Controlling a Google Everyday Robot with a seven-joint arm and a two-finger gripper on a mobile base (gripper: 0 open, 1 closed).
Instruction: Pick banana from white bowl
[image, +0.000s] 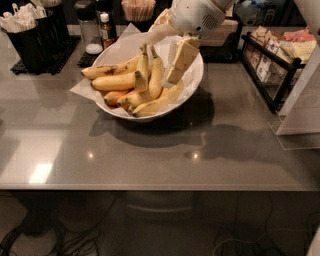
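Gripper (173, 77) is held over the white bowl (199, 79)
It is open — the banana (114, 81) is seen lying apart.

A glossy grey table (150, 150) carries a black caddy (30, 37) of white cutlery at its back left, with 2 bottles (90, 27) just beside it. A black wire rack (272, 70) of packets stands at the right, near a white stand (300, 100). The gripper (176, 67) hangs between bottles and rack. Cables (65, 240) lie below.
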